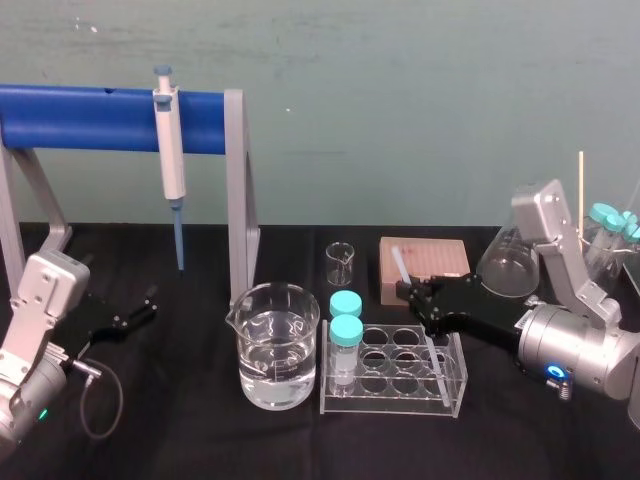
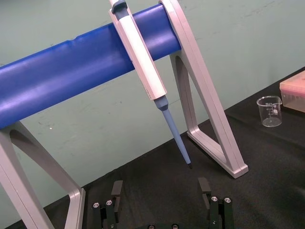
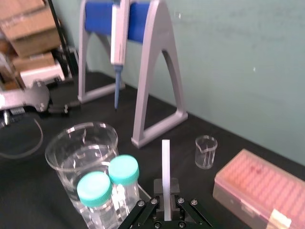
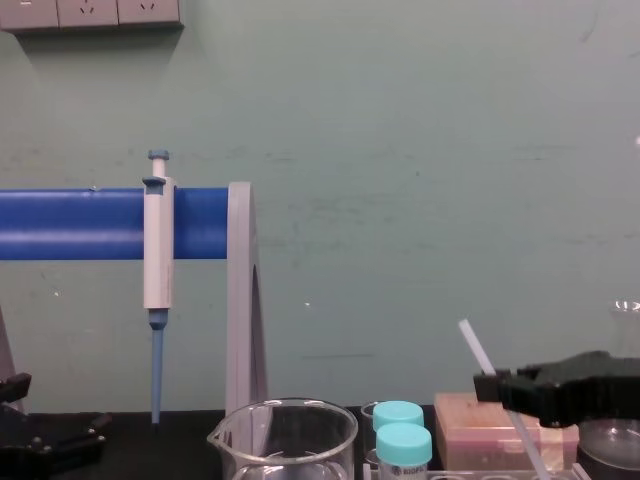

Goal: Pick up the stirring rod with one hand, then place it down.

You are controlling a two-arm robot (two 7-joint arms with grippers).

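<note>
Behind the black table (image 1: 290, 440) a green wall fills the background, and a blue bar stand (image 1: 90, 118) with a pipette (image 1: 172, 150) hanging from it takes up the left half. In front of it come a big beaker (image 1: 277, 345) of water, a flask (image 1: 508, 265) far right, a pink tip box (image 1: 425, 262), a clear tube rack (image 1: 390, 405) with two teal-capped vials (image 1: 346, 330), and a small beaker (image 1: 340, 263).

The left gripper (image 1: 140, 308) rests low at the left, jaws apart and empty. The right gripper (image 1: 412, 293) reaches in over the tube rack, jaws closed on the stirring rod (image 1: 401, 265). The rod is tilted, with a short length above the jaws and a longer one slanting down to the rack. I cannot tell whether its lower end touches anything.

The rod looks light, stiff and smooth, so probably slippery and liable to snap. A hold nearer its middle should balance better, squeezed gently across its width.
</note>
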